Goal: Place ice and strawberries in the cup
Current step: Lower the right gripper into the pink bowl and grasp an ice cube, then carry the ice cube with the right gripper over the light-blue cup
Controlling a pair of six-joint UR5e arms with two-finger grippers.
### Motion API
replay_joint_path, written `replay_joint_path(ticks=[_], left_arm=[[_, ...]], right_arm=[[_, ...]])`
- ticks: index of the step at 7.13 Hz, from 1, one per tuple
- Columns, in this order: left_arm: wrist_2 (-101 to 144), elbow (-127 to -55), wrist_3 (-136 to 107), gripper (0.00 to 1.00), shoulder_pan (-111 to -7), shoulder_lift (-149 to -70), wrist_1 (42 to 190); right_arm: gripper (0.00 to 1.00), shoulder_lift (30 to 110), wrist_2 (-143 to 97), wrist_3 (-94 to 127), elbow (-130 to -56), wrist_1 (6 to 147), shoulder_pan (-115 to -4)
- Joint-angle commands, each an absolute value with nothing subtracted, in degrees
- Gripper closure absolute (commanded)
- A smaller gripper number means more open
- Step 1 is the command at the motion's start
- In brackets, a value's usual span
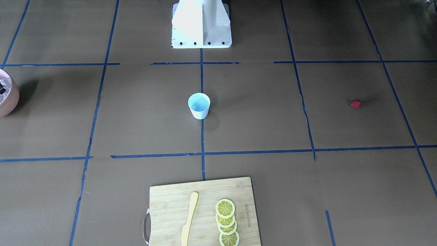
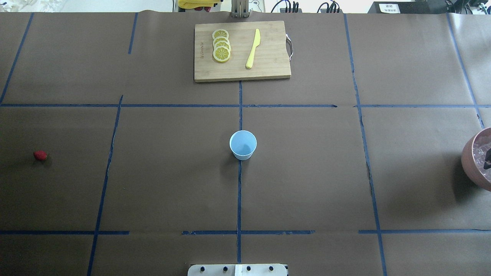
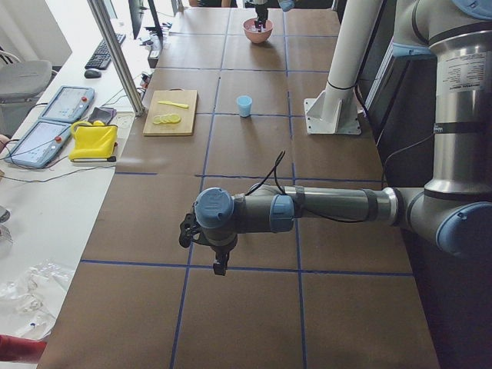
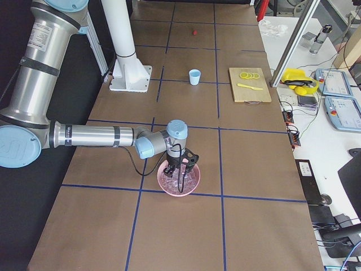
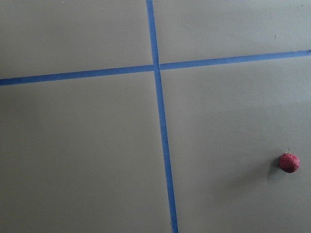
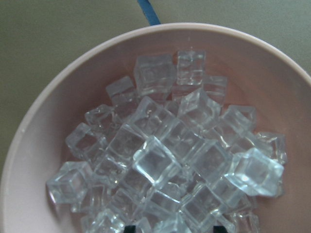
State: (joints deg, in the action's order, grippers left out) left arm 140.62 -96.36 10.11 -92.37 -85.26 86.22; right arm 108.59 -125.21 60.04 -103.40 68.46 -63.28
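Observation:
The white cup (image 2: 243, 145), pale blue inside, stands upright at the table's middle, with nothing seen inside it. One red strawberry (image 2: 40, 155) lies alone far to the robot's left and also shows low right in the left wrist view (image 5: 289, 162). My left gripper (image 3: 217, 260) hovers above the table near that side; whether it is open or shut I cannot tell. Ice (image 6: 170, 160) fills a pinkish bowl (image 4: 169, 186) at the far right. My right gripper (image 4: 181, 169) hangs open just over the ice, its dark fingertips (image 6: 129, 228) apart at the frame's bottom edge.
A wooden cutting board (image 2: 268, 69) with lemon slices (image 2: 221, 46) and a yellow knife (image 2: 253, 48) lies at the table's far edge. The robot's white base (image 1: 201, 24) stands behind the cup. Blue tape lines cross the brown table.

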Motion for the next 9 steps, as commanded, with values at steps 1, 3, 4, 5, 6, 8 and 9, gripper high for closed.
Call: replay_joint_path(ticks=[1, 3, 4, 5, 6, 8, 9], left_arm=[[140.63, -96.42, 10.11, 0.00, -92.37, -85.25, 86.22], [140.71, -96.68, 10.11, 0.00, -92.37, -85.25, 86.22], [140.71, -96.94, 10.02, 0.00, -92.37, -85.25, 86.22], [141.84, -96.86, 9.93, 0.00, -92.37, -85.25, 86.22], [142.03, -96.86, 9.93, 0.00, -92.46, -85.25, 86.22], [142.03, -96.94, 10.37, 0.00, -92.46, -85.25, 86.22], [142.12, -98.07, 10.37, 0.00, -92.55, -84.47, 86.22]], right_arm=[[0.63, 108.63, -124.89, 60.12, -103.45, 68.38, -63.37], [0.78, 108.72, -124.98, 60.12, -103.88, 68.38, -63.37], [0.93, 109.07, -125.07, 60.12, -105.19, 68.38, -63.46], [0.98, 109.16, -125.24, 60.12, -107.12, 68.47, -63.54], [1.00, 109.16, -125.42, 60.99, -110.36, 68.73, -63.63], [1.00, 105.76, -125.86, 69.65, -116.78, 69.08, -63.37], [0.99, 101.99, -127.60, 75.61, -118.29, 69.17, -61.89]])
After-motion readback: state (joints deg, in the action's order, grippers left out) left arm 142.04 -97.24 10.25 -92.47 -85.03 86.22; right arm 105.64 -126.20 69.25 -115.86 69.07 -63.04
